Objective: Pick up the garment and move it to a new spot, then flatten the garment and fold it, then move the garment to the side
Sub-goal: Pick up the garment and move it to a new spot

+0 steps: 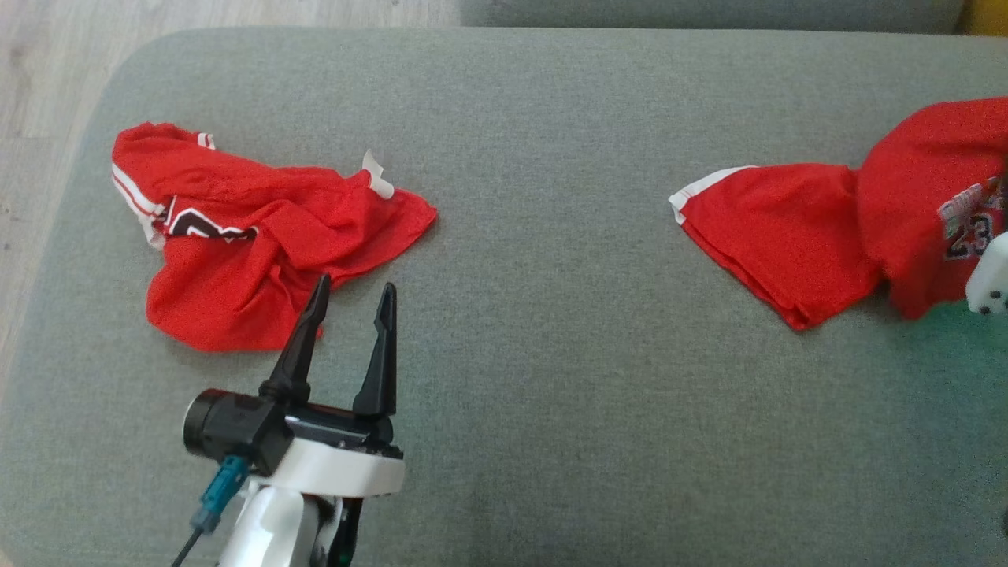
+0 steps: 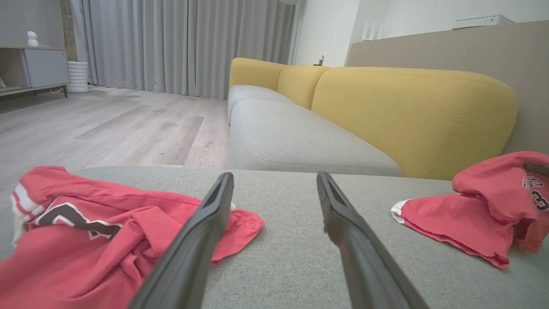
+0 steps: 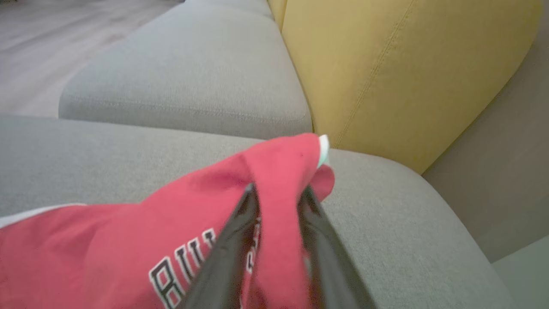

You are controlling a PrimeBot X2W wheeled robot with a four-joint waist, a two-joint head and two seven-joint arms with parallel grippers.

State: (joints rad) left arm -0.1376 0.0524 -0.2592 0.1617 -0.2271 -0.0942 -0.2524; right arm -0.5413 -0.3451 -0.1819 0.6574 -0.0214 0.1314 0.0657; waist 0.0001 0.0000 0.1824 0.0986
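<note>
A red garment (image 1: 787, 228) with a "23" print and white trim lies bunched at the right of the grey cushion (image 1: 551, 378); it also appears in the left wrist view as the red garment (image 2: 463, 219). My right gripper (image 3: 279, 189) is partly open around a raised fold of this garment (image 3: 193, 214), near the cushion's back corner. A second red jersey (image 1: 260, 236) lies crumpled at the left. My left gripper (image 1: 354, 285) is open just right of its lower edge, its left finger over the cloth (image 2: 85, 240), holding nothing.
The sofa's yellow backrest (image 2: 407, 111) rises behind the cushion, and another grey seat (image 2: 291, 141) lies beyond. Wooden floor (image 1: 47, 79) runs past the cushion's rounded left edge. Bare cushion separates the two red pieces.
</note>
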